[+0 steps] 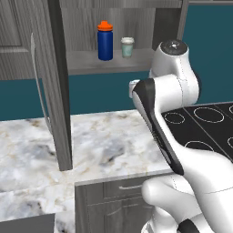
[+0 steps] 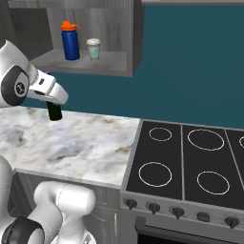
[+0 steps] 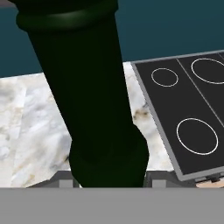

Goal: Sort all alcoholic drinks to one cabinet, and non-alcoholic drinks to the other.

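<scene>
2 non-alcoholic drinks on open cabinet shelf (image 2: 109, 61): blue cylindrical orange-capped bottle (image 1: 105, 41), small pale white-lidded cup (image 1: 127, 47) just beside it. Slim dark green glass bottle (image 3: 87, 92) upright between jaws of gripper (image 2: 53, 97), above marble worktop (image 2: 76, 143), near black stovetop (image 2: 190, 162). Jaws appear closed on bottle; fingertips mostly hidden.

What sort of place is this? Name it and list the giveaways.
A kitchen, rendered rather than real: a marble counter beside a black stovetop with ring burners, and an open wall cabinet holding a blue bottle and a lidded cup.
</scene>
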